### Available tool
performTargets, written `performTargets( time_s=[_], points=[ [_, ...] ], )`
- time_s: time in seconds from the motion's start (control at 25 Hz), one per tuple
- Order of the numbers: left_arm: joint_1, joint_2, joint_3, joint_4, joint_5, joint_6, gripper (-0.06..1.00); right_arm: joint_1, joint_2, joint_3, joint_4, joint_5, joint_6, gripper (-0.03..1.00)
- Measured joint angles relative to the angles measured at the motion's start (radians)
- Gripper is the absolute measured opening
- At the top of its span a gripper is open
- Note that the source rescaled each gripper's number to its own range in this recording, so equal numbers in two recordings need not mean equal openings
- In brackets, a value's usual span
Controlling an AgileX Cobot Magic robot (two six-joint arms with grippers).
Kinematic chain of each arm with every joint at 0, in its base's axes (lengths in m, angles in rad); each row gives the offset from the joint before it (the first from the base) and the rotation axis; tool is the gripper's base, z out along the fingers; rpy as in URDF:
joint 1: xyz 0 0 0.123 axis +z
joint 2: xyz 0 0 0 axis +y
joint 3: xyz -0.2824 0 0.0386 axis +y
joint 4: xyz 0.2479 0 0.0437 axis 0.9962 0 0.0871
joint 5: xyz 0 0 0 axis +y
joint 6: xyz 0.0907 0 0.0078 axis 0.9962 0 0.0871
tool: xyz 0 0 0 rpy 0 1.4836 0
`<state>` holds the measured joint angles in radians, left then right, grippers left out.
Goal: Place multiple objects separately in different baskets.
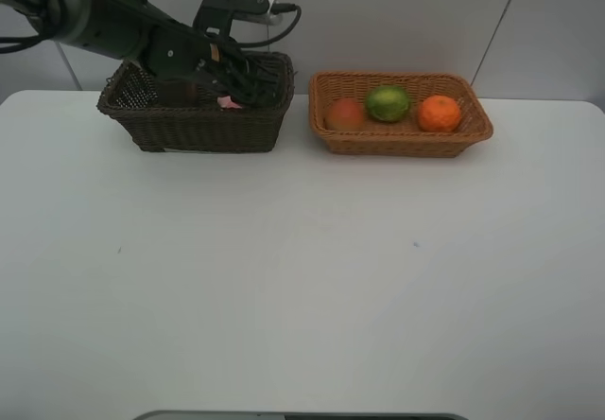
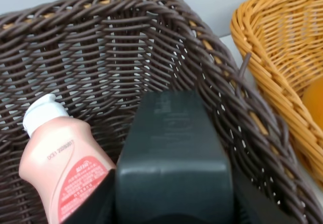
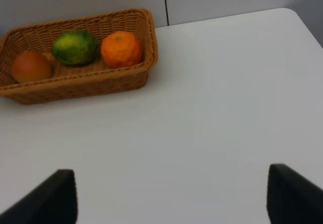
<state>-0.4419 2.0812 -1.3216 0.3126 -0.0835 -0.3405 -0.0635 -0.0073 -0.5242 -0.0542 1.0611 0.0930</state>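
Exterior high view: bare white tabletop (image 1: 302, 278) fills the foreground. Farther back on the left sits the dark brown, deeper woven wicker basket (image 1: 194, 122), with the left gripper (image 1: 232, 84) reaching down into it. The small pink bottle (image 2: 63, 166) lies inside, beside a black block close to the wrist camera; whether these jaws grip anything cannot be told. On the right, the shallower light orange-tan wicker basket (image 1: 402, 136) holds the reddish-orange round fruit (image 1: 345, 113), green oval fruit (image 1: 388, 103) and orange (image 1: 439, 113). The right gripper (image 3: 171, 196) hangs over empty tabletop, jaws spread apart, holding nothing.
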Motion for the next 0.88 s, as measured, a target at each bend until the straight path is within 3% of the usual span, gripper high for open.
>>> performTargets(
  time_s=[0.32, 0.4, 0.52, 0.6, 0.8, 0.88],
  points=[
    [0.003, 0.001, 0.0, 0.0, -0.001, 0.0, 0.44, 0.0, 0.0, 0.0, 0.0, 0.0, 0.0, 0.62],
    [0.003, 0.001, 0.0, 0.0, -0.007, 0.0, 0.53, 0.0, 0.0, 0.0, 0.0, 0.0, 0.0, 0.62],
    [0.005, -0.001, -0.002, 0.0, -0.025, 0.0, 0.79, 0.0, 0.0, 0.0, 0.0, 0.0, 0.0, 0.62],
    [0.005, -0.002, -0.002, 0.001, -0.024, 0.0, 0.89, 0.0, 0.0, 0.0, 0.0, 0.0, 0.0, 0.62],
    [0.007, -0.031, -0.002, 0.004, 0.002, 0.0, 0.93, 0.0, 0.0, 0.0, 0.0, 0.0, 0.0, 0.62],
    [0.011, -0.076, -0.002, 0.004, 0.066, 0.0, 0.93, 0.0, 0.0, 0.0, 0.0, 0.0, 0.0, 0.62]
  ],
)
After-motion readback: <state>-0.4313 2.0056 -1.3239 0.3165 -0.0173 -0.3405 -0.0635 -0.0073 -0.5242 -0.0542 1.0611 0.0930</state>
